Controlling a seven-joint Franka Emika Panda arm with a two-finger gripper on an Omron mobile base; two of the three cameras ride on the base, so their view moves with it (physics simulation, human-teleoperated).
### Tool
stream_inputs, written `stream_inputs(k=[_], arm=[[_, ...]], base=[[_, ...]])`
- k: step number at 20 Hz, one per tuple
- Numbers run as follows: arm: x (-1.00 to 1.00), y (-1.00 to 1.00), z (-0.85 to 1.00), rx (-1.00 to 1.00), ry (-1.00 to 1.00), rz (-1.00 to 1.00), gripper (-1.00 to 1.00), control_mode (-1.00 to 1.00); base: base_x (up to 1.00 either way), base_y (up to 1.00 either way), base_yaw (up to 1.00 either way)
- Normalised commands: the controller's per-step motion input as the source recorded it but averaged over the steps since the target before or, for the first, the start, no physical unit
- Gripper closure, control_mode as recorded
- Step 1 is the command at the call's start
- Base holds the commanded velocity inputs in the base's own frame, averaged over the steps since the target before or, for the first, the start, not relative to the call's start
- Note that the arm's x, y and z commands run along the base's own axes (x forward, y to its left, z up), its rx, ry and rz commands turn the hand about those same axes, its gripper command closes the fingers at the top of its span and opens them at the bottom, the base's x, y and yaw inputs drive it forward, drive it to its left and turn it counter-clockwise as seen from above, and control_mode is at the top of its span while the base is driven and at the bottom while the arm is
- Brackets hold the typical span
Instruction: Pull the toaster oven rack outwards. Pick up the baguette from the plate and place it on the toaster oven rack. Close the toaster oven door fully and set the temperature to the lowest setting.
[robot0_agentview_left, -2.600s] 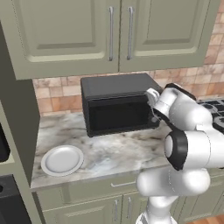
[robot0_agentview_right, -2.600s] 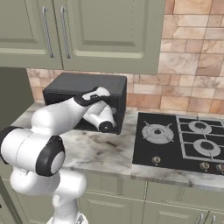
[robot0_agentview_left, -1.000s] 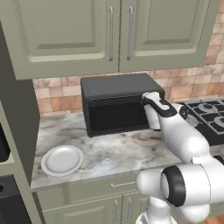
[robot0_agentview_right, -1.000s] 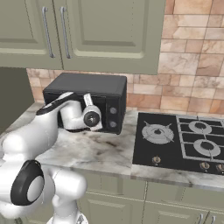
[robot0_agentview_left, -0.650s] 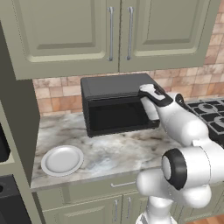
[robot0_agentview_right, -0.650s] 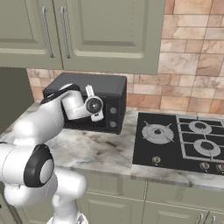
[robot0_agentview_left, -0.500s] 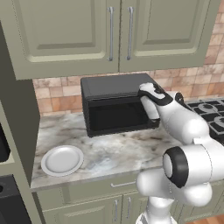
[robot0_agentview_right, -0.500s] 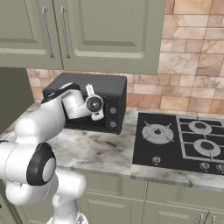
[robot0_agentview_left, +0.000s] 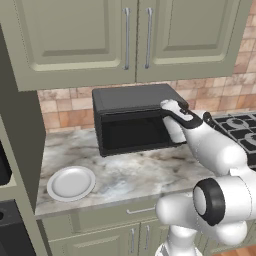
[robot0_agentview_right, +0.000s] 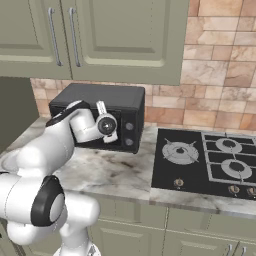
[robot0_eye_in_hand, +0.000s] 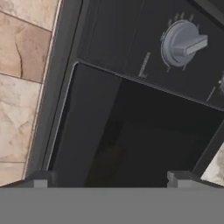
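The toaster oven (robot0_agentview_left: 136, 120) stands at the back of the marble counter (robot0_agentview_left: 125, 175), against the brick wall, under the green upper cabinets (robot0_agentview_left: 125, 40). Its door (robot0_agentview_left: 137, 134) looks shut in the left base view, the dark glass flat against the front, and nothing of the inside can be made out through it. In the hand view the camera looks close along the oven's front: the dark window (robot0_eye_in_hand: 131, 140) takes up the lower part, and a round grey knob (robot0_eye_in_hand: 181, 43) with a bar-shaped pointer sits on the control strip beside it. The gripper (robot0_eye_in_hand: 109, 179) is held just in front of the oven's right end, by the controls; its two dark fingertips (robot0_eye_in_hand: 41, 179) stand wide apart with nothing between them. The plate (robot0_agentview_left: 71, 183) lies near the counter's front left corner, well apart from the oven. A black gas hob (robot0_agentview_right: 210, 160) is set into the counter to the oven's right.
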Motion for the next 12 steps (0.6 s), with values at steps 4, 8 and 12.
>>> stream_inputs(k=[4,8,12], arm=[[0.00,0.09,-0.37,0.00,-0.06,0.00,-1.00,-1.00],[0.12,0.15,-0.32,0.00,-0.04,0.00,-1.00,-1.00],[0.34,0.16,-0.38,0.00,0.00,0.01,-1.00,-1.00]], base=[[0.00,0.00,0.00],[0.00,0.00,0.00],[0.00,0.00,0.00]])
